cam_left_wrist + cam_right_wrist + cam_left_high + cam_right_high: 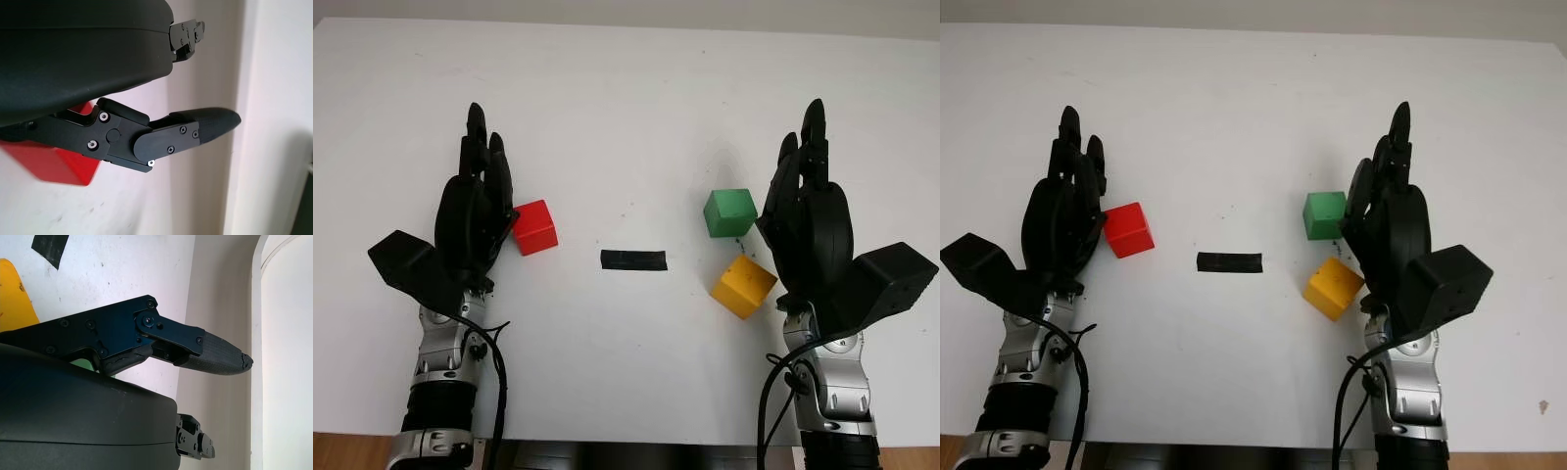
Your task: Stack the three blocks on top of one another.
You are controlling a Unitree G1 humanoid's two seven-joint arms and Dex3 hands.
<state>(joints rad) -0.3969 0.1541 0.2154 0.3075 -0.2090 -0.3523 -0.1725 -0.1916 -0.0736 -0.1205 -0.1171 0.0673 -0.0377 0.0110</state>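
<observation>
Three blocks sit apart on the white table (pixel 626 98), none stacked, and both my hands are open.

I use the black tape strip (pixel 633 260) at the middle as my landmark. The red block (pixel 534 226) lies to its left and a little farther back, with my left hand (pixel 475 211) just beside it on the outer side, holding nothing. The green block (pixel 729 212) lies to the strip's right and farther back; the yellow block (pixel 743 286) sits right of the strip and slightly nearer me, turned at an angle, close to the green one. My right hand (pixel 808 220) is just beside both, fingers straight, gripping nothing.
</observation>
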